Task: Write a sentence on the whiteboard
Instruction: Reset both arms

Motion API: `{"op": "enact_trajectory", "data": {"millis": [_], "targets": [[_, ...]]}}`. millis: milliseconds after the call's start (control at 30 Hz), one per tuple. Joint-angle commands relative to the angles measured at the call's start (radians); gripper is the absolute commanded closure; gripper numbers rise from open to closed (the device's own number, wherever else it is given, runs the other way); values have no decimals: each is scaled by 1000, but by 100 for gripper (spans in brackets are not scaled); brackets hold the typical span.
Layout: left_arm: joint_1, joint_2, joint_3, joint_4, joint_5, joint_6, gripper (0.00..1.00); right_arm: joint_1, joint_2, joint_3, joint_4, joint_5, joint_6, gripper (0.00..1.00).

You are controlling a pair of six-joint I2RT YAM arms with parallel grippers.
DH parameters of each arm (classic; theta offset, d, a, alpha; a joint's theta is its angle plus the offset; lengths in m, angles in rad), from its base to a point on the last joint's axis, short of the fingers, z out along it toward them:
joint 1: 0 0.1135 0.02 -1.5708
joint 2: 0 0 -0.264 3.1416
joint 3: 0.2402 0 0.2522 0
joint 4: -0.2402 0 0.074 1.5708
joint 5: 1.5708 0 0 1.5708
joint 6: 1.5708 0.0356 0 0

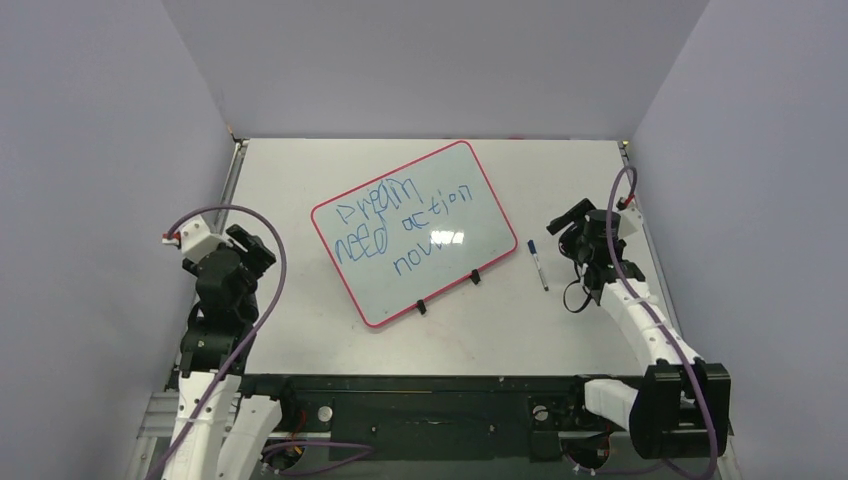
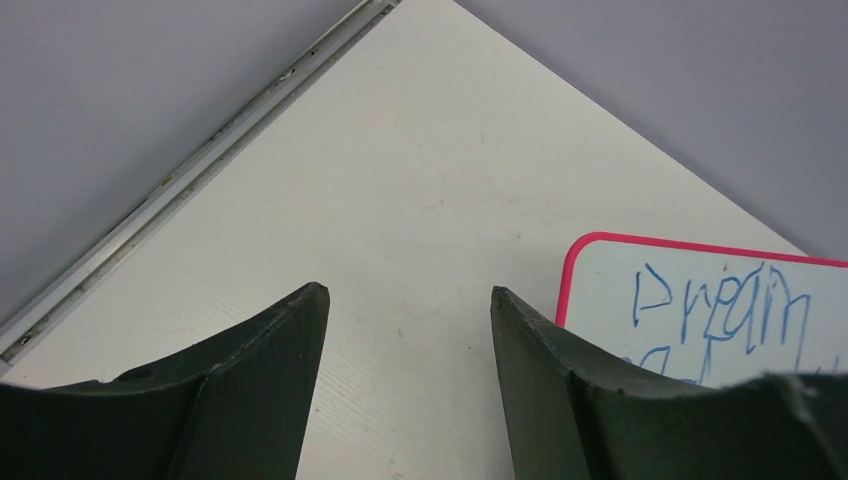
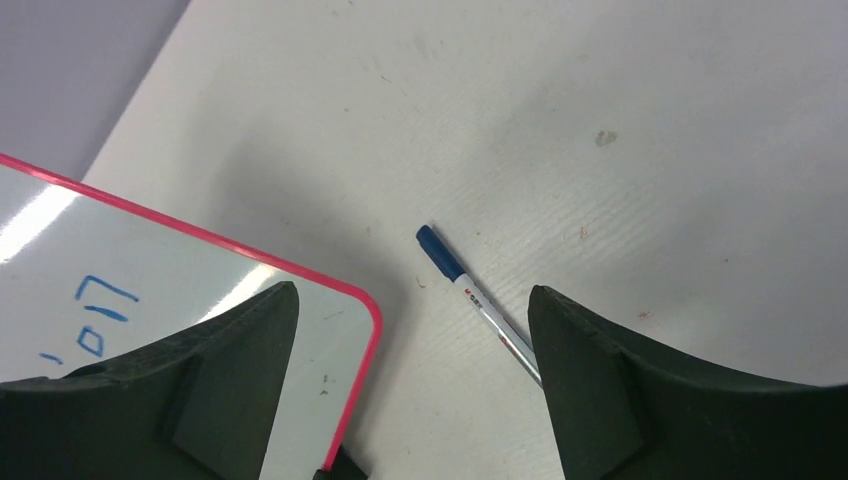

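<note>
From here I read the whiteboard (image 1: 440,272) as lying flat and skewed on the table (image 1: 300,180), with the sentence (image 1: 400,226) in wobbly blue rows that look like "Dream need action now", so I judge the writing done and the risks are all in the clean-up. The right gripper (image 3: 412,290) hangs just off the whiteboard's right corner with its jaws spread wide and nothing between them. The marker pen (image 3: 470,295) lies loose on the table below, close beside that corner but apart from the red rim. If I pull this arm away low or crooked, a finger could clip the pen and send it rolling under the whiteboard's edge or off toward the table's side. A finger could also catch the rim and spin the board. I can't tell whether the pen's blue end is a cap or a bare tip. If it is bare, a knock would streak the table. The left gripper (image 2: 408,295) is also open and empty, over bare table off the whiteboard's far left corner. A careless sweep toward the board would shove it, or drag a finger or the purple cable (image 1: 270,290) across the ink and smear "Dream".
</note>
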Motion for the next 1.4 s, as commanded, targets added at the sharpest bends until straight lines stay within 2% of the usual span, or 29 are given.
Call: {"op": "enact_trajectory", "data": {"millis": [0, 133, 233, 400, 567, 800, 1000, 1267, 1367], "targets": [[6, -10, -99, 192, -18, 103, 42, 19, -124, 15, -15, 57, -43, 19], [4, 24, -220, 360, 53, 193, 42, 54, -206, 31, -38, 105, -84, 19], [5, 62, -333, 499, 87, 233, 46, 93, -253, 36, -44, 135, -111, 19], [6, 72, -539, 916, 157, 300, 47, 145, -319, 53, -40, 162, -146, 19], [10, 225, -538, 1025, 175, 366, 45, 157, -378, 49, -16, 151, -150, 19], [46, 387, -523, 1104, 212, 339, 44, 160, -436, 55, -42, 155, -161, 19], [83, 544, -539, 1248, 219, 321, 44, 168, -488, 47, -54, 166, -165, 19], [115, 727, -574, 1494, 286, 333, 44, 188, -512, 63, -45, 122, -168, 17], [114, 844, -629, 1691, 311, 347, 47, 198, -501, 58, -8, 75, -168, 15]]}}
